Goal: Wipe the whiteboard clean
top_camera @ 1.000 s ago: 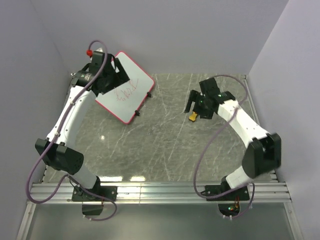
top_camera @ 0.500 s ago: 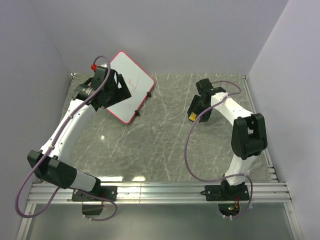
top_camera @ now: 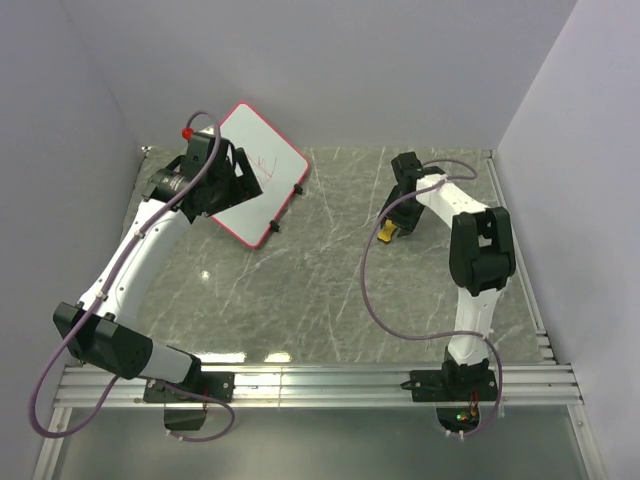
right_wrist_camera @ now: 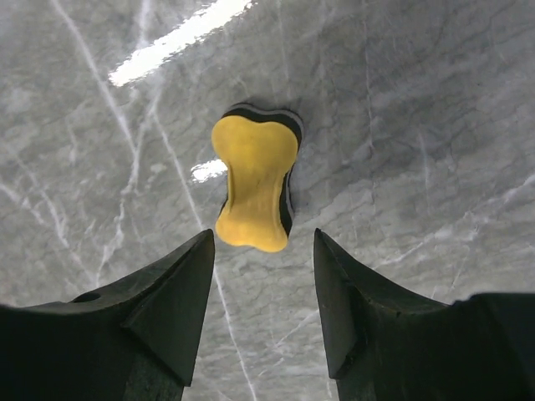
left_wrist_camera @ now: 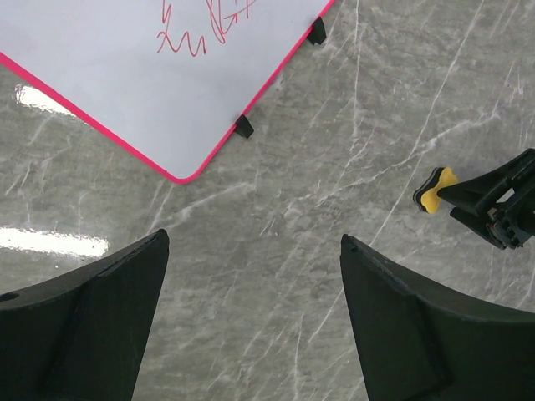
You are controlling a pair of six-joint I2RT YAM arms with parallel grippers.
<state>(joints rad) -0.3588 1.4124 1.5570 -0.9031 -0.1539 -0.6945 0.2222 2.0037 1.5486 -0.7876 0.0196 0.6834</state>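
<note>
The whiteboard (top_camera: 272, 165), white with a pink-red frame and black feet, lies at the table's back left. Red scribbles (left_wrist_camera: 201, 21) show on it in the left wrist view (left_wrist_camera: 109, 75). My left gripper (top_camera: 232, 185) hovers over the board's left part, open and empty (left_wrist_camera: 255, 238). The small yellow bone-shaped eraser (top_camera: 385, 235) lies on the table at the right (right_wrist_camera: 255, 184). My right gripper (top_camera: 393, 222) is open just above it (right_wrist_camera: 263, 236), with its jaws at either side of the eraser's near end and not touching it.
The grey marble table (top_camera: 320, 290) is walled at the back and both sides. An aluminium rail (top_camera: 320, 380) with both arm bases runs along the near edge. The right gripper and eraser show at the right of the left wrist view (left_wrist_camera: 436, 188).
The right arm has folded back, bringing its gripper closer over the eraser. The left arm has shifted over the board and now hides most of the scribbles. The board has not moved.
</note>
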